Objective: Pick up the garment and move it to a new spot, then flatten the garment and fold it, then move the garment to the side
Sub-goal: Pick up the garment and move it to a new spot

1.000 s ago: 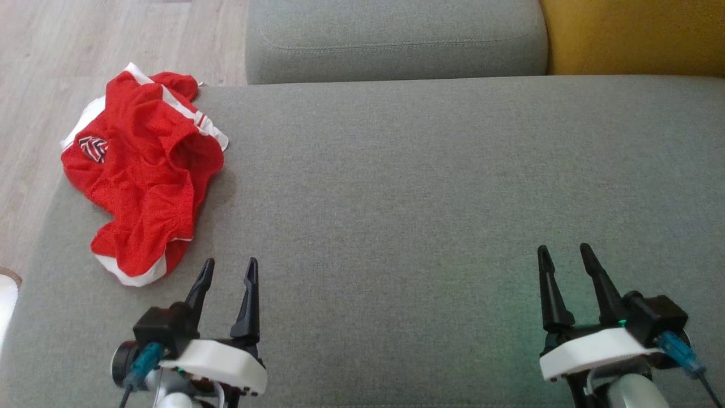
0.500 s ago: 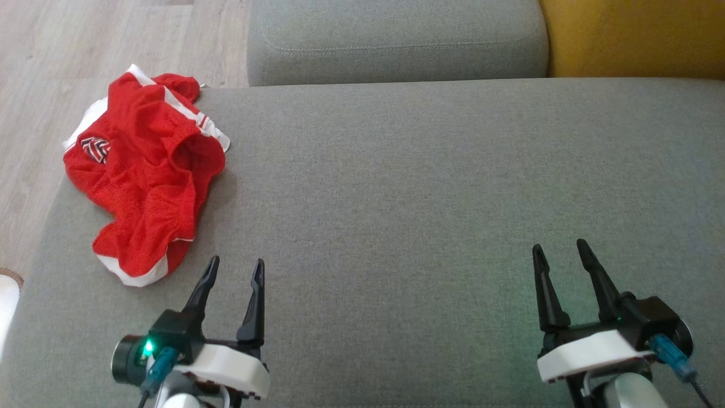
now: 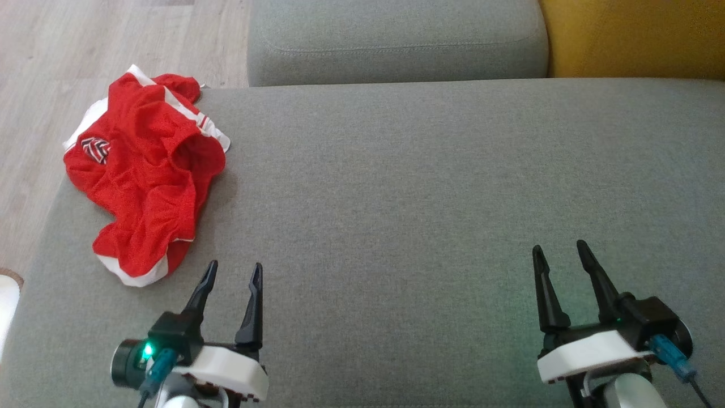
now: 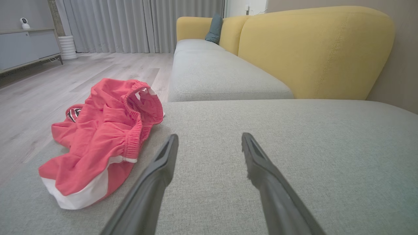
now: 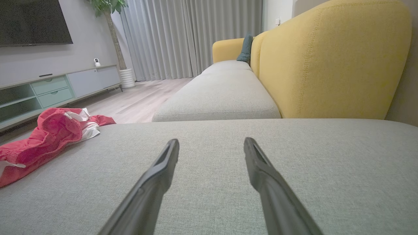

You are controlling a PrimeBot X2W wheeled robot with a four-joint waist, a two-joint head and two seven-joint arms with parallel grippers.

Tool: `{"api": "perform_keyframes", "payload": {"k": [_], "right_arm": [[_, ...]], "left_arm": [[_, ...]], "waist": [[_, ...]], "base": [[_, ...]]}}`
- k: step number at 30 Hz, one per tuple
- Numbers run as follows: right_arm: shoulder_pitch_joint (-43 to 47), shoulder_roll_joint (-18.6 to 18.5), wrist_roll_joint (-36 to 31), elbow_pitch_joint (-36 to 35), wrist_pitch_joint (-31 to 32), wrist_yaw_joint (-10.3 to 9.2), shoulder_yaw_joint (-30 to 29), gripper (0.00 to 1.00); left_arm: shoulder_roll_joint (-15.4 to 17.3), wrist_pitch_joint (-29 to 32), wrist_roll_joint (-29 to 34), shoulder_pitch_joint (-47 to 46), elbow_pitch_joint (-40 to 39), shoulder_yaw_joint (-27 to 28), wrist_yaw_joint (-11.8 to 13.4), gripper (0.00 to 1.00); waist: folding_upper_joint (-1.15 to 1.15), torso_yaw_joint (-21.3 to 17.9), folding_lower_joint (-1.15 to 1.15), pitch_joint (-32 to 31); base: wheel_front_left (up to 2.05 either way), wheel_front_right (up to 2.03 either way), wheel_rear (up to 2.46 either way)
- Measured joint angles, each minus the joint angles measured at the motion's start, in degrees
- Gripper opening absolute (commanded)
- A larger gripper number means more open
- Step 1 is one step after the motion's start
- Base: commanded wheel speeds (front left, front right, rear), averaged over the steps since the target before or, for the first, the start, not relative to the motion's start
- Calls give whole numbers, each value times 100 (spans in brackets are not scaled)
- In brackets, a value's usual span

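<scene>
The garment (image 3: pixel 144 175) is a pair of red shorts with white trim and a small crest, lying crumpled at the far left corner of the grey sofa seat (image 3: pixel 430 187). In the left wrist view the garment (image 4: pixel 104 133) lies ahead and to the left of the fingers, its elastic waistband bunched upward. My left gripper (image 3: pixel 234 266) is open just below and right of the shorts' white hem, touching nothing. My right gripper (image 3: pixel 558 245) is open over bare cushion far to the right. In the right wrist view the garment (image 5: pixel 42 140) lies at the far left edge.
A second grey seat cushion (image 3: pixel 396 39) adjoins the far side, with a yellow backrest (image 3: pixel 634 37) at the right. Wooden floor (image 3: pixel 85 45) lies beyond the left edge of the seat. A white object (image 3: pixel 7 300) sits low at the left edge.
The left gripper has stayed in place, and a green light on its camera shows. The right gripper has stayed in place too. The garment lies as before.
</scene>
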Motion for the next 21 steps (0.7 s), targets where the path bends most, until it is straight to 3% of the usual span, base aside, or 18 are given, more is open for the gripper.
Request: {"api": "perform_keyframes", "payload": {"k": [10, 21], "right_arm": [[2, -1, 0, -15, 0, -1, -24, 100], [28, -5, 15, -89, 0, 0, 0, 100]], "left_arm": [[-2, -1, 0, -1, 34, -16, -1, 100], [-1, -1, 25, 8, 32, -44, -37, 100]], "waist": [[0, 122, 0, -15], [0, 857, 0, -57]], "base": [[0, 0, 0], [0, 0, 0]]}}
